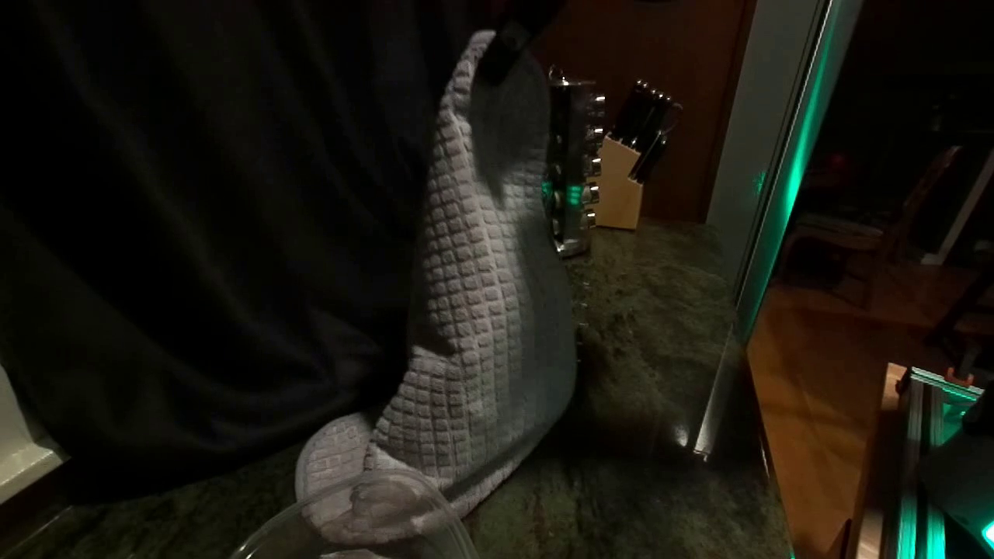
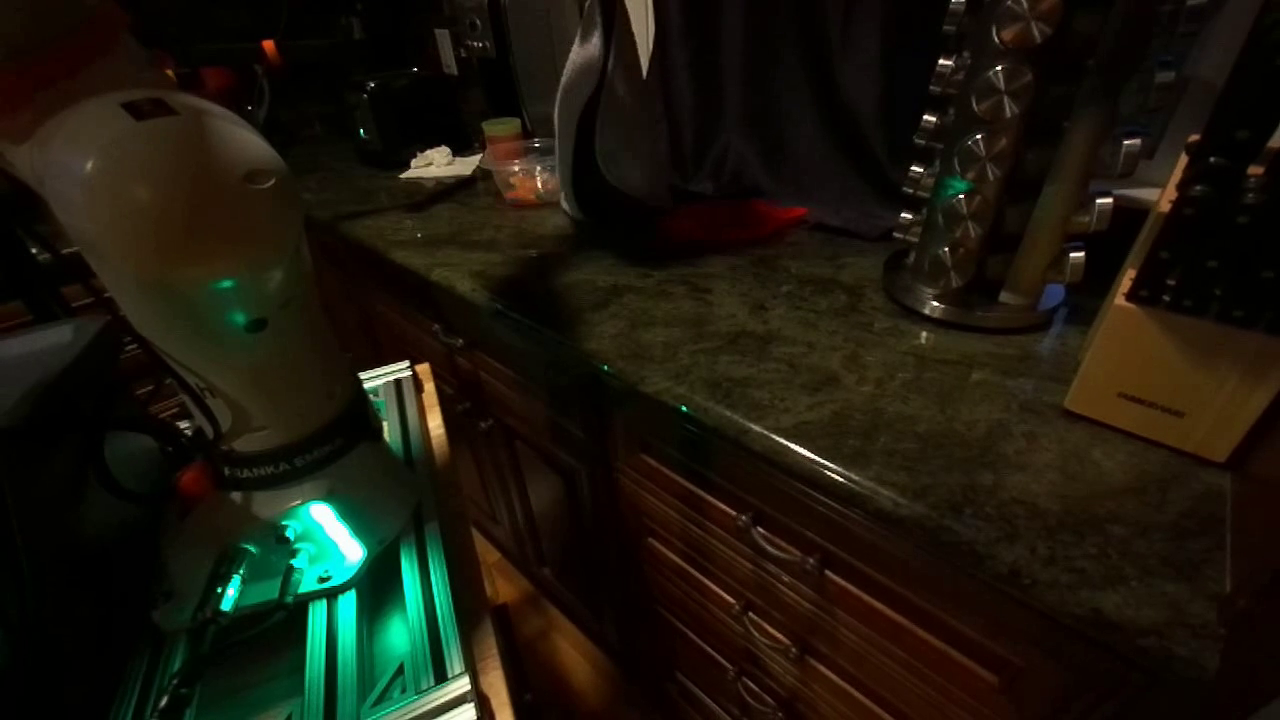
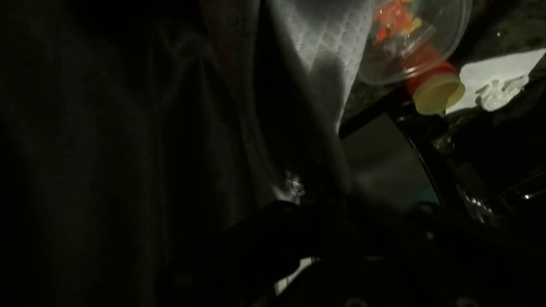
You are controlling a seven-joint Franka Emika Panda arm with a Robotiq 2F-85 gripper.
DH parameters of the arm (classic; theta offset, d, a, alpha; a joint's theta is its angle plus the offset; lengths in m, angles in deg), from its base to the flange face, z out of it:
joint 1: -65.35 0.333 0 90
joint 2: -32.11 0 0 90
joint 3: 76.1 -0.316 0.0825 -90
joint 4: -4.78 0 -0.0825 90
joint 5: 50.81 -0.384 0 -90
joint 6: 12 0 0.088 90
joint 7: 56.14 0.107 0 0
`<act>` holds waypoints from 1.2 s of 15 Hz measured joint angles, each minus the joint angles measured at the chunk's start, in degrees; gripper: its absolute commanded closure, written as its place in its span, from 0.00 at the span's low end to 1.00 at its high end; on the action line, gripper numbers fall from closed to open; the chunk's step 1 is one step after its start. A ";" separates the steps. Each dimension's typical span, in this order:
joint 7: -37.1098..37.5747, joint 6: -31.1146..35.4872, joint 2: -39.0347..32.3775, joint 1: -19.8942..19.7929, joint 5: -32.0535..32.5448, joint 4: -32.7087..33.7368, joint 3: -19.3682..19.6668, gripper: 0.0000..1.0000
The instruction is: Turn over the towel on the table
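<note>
Beside a dim green-black marbled stone bench (image 1: 652, 326) hung one black cloth curtain (image 1: 225, 217). One grey-white waffle-textured towel (image 1: 481, 295) dangled mid-frame in an exterior view, its top gripped by the black hand (image 1: 501, 58), its foot on the bench. One clear plastic bowl (image 1: 411, 497) stood lower left, one pale wooden knife block (image 1: 619, 186) upper right.

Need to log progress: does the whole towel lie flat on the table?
No, most of the towel hangs from the hand, raised above the table.
</note>
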 measured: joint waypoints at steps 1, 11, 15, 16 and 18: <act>1.38 -1.62 0.12 -0.78 2.12 -0.93 0.15 0.99; 7.63 -9.48 -3.82 -6.95 18.61 -10.76 1.71 0.99; 7.61 -7.83 -7.78 -7.63 23.04 -13.79 1.73 0.99; 7.61 -6.26 -9.00 -7.85 24.13 -14.61 1.73 0.99; 7.69 -1.40 -11.71 -8.59 26.56 -16.01 1.74 0.99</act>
